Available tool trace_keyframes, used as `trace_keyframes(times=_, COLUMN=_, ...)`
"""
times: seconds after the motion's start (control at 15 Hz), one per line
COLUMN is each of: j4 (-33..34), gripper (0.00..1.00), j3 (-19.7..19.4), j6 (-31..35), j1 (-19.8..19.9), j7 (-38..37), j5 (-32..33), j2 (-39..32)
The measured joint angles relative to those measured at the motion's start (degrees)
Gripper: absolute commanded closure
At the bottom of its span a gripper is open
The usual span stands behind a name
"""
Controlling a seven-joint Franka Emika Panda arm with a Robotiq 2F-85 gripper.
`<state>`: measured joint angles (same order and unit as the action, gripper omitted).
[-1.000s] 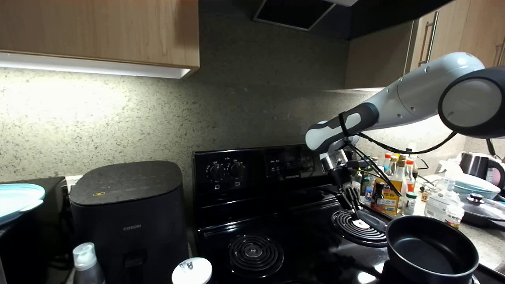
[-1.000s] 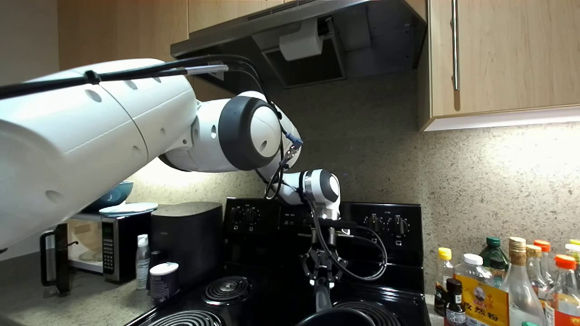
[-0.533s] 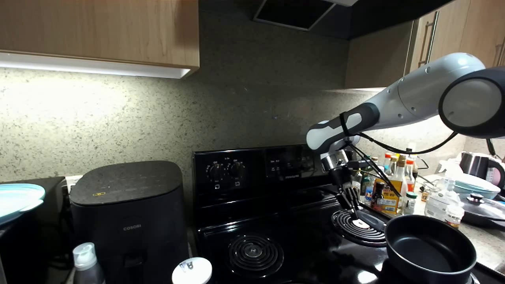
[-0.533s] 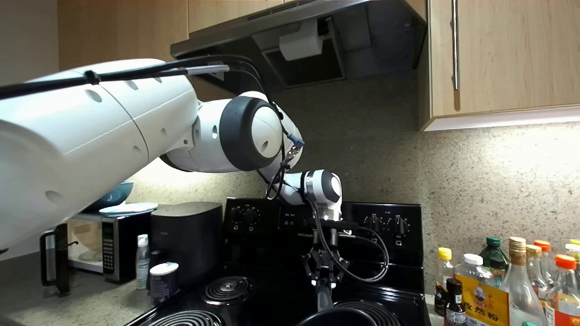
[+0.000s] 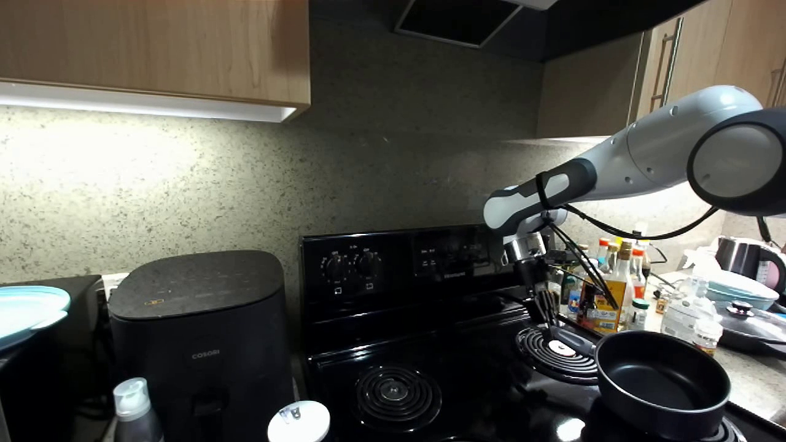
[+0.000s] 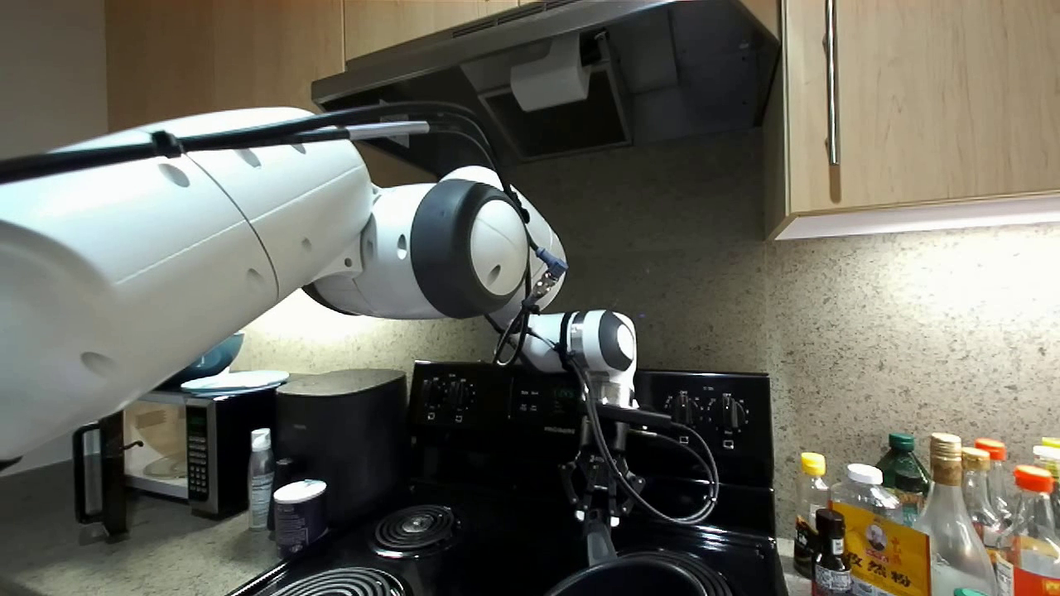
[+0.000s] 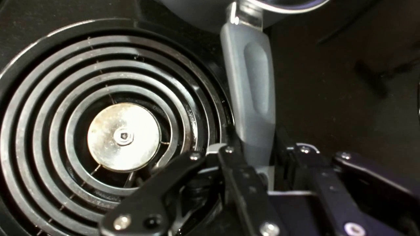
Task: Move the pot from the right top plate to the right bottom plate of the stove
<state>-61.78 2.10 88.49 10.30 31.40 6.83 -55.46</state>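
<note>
The dark pot (image 5: 663, 383) is at the front right of the black stove (image 5: 466, 374) in an exterior view; only its rim shows in an exterior view (image 6: 638, 571). My gripper (image 5: 548, 328), also in an exterior view (image 6: 598, 517), is shut on the pot's grey handle (image 7: 252, 82); its fingers (image 7: 256, 141) flank the handle end in the wrist view. The right top plate (image 7: 108, 75) lies bare beside the handle, also seen in an exterior view (image 5: 543, 362). The right bottom plate (image 5: 729, 431) is mostly hidden under the pot. I cannot tell whether the pot touches it.
Several sauce bottles and a yellow box (image 6: 882, 538) stand on the counter right of the stove. A left burner (image 5: 396, 393), the air fryer (image 5: 202, 344) and a white-lidded can (image 6: 300, 513) are at the left. The range hood (image 6: 546, 74) hangs above.
The pot has shifted slightly, left and up in one exterior view and right in the other, with its handle turning a little. The arm has moved slightly right. The grip is unchanged.
</note>
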Motion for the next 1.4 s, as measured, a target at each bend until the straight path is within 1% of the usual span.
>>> trace_keyframes(times=0.73, j4=0.14, gripper=0.70, j3=0.21, j6=0.17, j1=0.14, j7=0.43, j5=-0.15, j2=-0.11)
trace_keyframes(times=0.8, j4=0.14, gripper=0.89, j3=0.21, j6=0.17, j1=0.14, j7=0.44, j5=-0.15, j2=-0.11)
trace_keyframes(times=1.2, j4=0.13, gripper=0.88, j3=0.19, j6=-0.33, j1=0.25, j7=1.30, j5=-0.15, j2=-0.17)
trace_keyframes(times=1.4, j4=0.14, gripper=0.88, j3=0.21, j6=-0.76, j1=1.35, j7=3.92, j5=-0.44, j2=-0.12)
